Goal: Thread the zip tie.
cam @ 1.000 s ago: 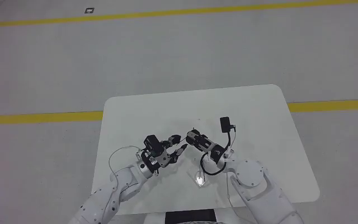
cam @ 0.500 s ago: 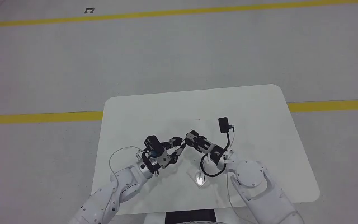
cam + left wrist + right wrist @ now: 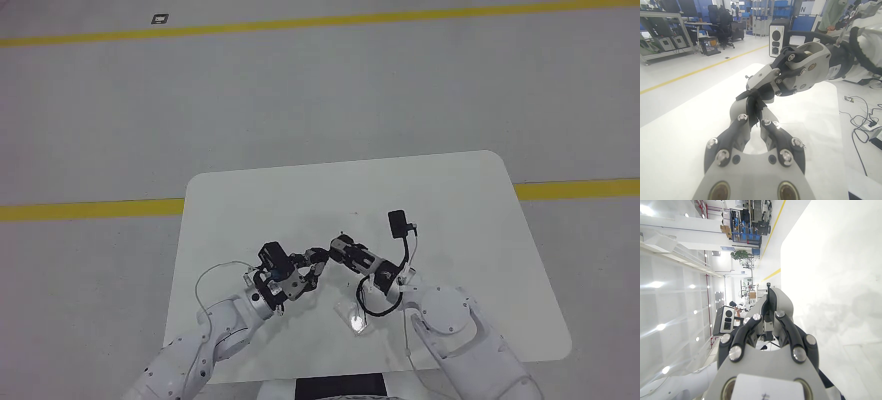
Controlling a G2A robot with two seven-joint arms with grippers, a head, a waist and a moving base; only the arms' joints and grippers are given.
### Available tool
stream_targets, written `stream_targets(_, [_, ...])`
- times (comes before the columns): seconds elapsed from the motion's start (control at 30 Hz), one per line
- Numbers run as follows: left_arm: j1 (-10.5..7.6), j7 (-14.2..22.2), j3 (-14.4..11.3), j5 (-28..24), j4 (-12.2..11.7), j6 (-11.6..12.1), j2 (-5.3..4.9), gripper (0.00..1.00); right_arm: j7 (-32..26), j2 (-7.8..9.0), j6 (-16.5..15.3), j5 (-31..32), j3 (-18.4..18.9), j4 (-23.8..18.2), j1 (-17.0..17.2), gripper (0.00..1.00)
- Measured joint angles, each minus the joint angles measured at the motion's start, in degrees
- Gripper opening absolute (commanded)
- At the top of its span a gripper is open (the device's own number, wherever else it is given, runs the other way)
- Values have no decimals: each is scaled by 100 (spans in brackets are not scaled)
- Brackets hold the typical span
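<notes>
Beneath both grippers, smooth white round-cornered table [image 3: 470, 200]; grey floor [image 3: 300, 100], yellow lines [image 3: 300, 22] beyond. Left gripper [image 3: 754, 108] and right gripper [image 3: 772, 299] meet tip-to-tip, each clamped on thin black zip tie [image 3: 768, 291].

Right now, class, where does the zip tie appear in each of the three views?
Top view: zip tie between left gripper and right gripper, over the white table.
Left wrist view: bunched black between both grippers' tips.
Right wrist view: clamped in right gripper, head poking beyond.
Shared landmark: the white table.
</notes>
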State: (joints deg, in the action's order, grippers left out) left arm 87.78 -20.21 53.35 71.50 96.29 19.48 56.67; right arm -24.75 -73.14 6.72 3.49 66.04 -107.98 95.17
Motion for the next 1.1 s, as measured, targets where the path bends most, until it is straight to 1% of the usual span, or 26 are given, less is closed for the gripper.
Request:
stream_targets(0.23, [-3,8,37,-37,-1,0,-28,0,118,14,-20,-128,58,-2,17,100])
stream_targets(0.47, [61,26,145,-115,45,0,-82,0,236,60,-178,-270,314,-111,200,100])
stream_targets(0.57, [64,95,102,-222,82,0,-124,0,375,76,-266,-301,440,-143,283,100])
stream_targets(0.67, [24,45,-17,-458,104,0,-168,0,393,76,-272,-300,449,-144,287,100])
stream_targets(0.97, [23,44,-18,-455,101,0,-168,0,388,76,-269,-299,446,-143,286,100])
stream_targets(1.03, [16,119,-2,-525,38,-9,-166,0,388,76,-269,-299,446,-143,286,100])
stream_targets(1.1, [10,306,-4,-774,-48,-2,-177,0,388,76,-269,-299,446,-143,286,100])
